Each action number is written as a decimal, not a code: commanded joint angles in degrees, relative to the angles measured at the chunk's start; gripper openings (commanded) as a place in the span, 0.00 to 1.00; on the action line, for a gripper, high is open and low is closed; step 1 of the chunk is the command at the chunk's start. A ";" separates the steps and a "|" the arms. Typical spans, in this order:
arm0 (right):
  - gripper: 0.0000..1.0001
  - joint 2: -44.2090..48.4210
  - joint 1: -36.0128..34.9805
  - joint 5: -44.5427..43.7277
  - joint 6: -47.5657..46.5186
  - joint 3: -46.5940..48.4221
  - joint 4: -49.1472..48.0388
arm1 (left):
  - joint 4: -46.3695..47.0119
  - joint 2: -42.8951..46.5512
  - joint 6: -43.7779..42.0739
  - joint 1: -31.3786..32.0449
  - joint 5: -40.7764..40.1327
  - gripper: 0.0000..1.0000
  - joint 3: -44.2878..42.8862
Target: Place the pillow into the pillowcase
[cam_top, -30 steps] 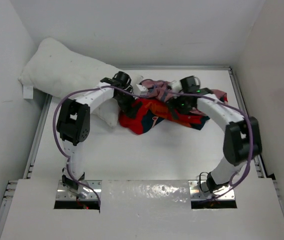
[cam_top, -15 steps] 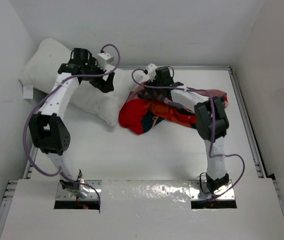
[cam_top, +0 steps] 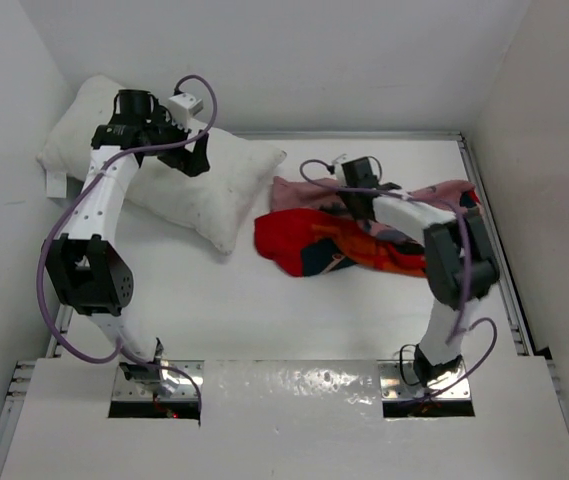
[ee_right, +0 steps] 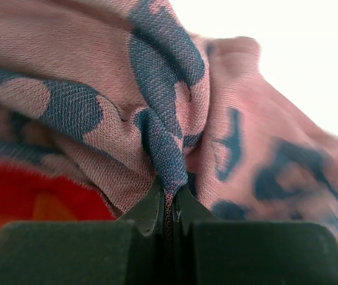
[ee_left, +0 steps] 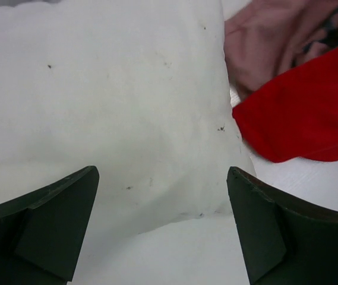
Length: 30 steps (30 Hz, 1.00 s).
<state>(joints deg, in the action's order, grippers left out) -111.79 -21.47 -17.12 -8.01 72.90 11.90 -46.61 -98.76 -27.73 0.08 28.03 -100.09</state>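
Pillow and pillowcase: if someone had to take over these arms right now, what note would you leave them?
Left gripper: open, hovering over the pillow, holding nothing.
Right gripper: shut on a fold of the pillowcase, on its faded pink side.
Pillow lies at the table's far left; pillowcase is crumpled just right of it.
Done: pillowcase gripped. Left: open the pillowcase, slide the pillow in.

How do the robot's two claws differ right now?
The left gripper is wide open with nothing between its fingers, while the right gripper is shut, pinching a fold of the pillowcase. The left gripper points at the white pillow, whereas the right gripper sits at the faded pink, blue-patterned part of the cloth. Both have the same dark two-finger build.
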 commanded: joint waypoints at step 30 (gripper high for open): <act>0.99 -1.78 23.42 5.69 20.09 36.01 23.09 | 4.25 -3.54 4.79 -0.08 5.45 0.87 -8.80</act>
<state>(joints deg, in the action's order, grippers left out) -116.53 7.09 -18.04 21.43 111.24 31.94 -43.92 -103.39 -23.46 0.05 32.01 -107.26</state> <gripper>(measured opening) 0.986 0.872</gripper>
